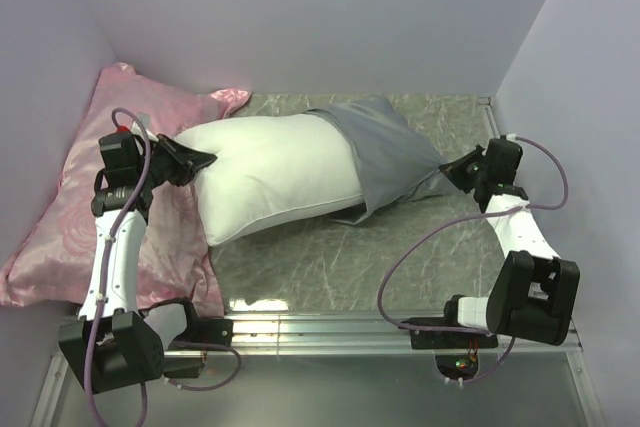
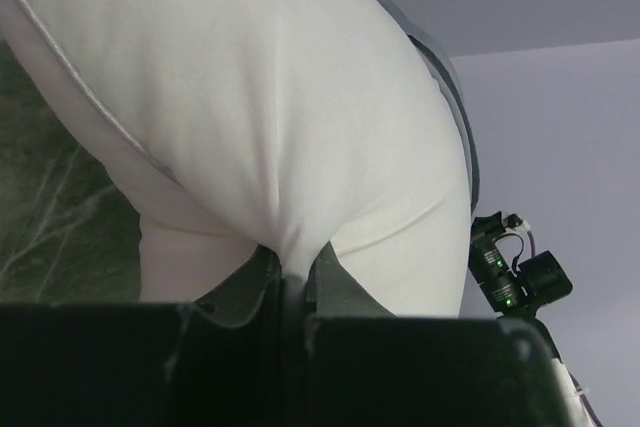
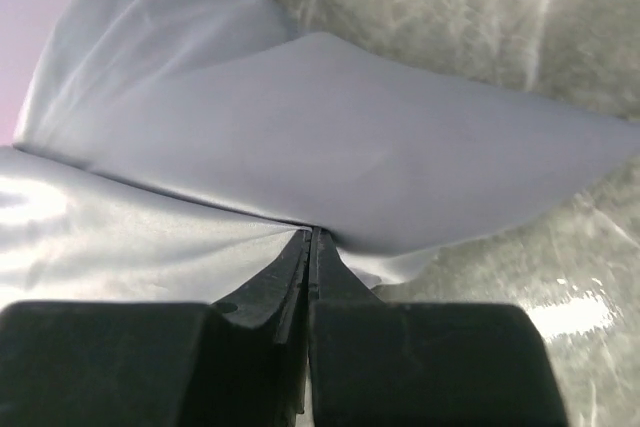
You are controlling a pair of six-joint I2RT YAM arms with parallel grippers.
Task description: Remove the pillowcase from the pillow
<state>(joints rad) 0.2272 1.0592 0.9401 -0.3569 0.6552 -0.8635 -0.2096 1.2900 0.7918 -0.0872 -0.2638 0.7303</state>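
Note:
The white pillow point(image 1: 270, 175) lies across the middle of the table, most of it bare. The grey pillowcase point(image 1: 385, 152) covers only its right end and trails to a point on the right. My left gripper point(image 1: 203, 160) is shut on the pillow's left end; the left wrist view shows white fabric point(image 2: 270, 117) pinched between the jaws point(image 2: 292, 272). My right gripper point(image 1: 447, 169) is shut on the pillowcase's right tip; the right wrist view shows grey cloth point(image 3: 330, 137) stretched from the closed jaws point(image 3: 311, 235).
A pink rose-patterned satin pillow point(image 1: 60, 217) lies at the left under my left arm. Lilac walls close the back and both sides. The tabletop point(image 1: 350, 267) is grey-green marble pattern with a metal rail point(image 1: 320, 327) at the near edge.

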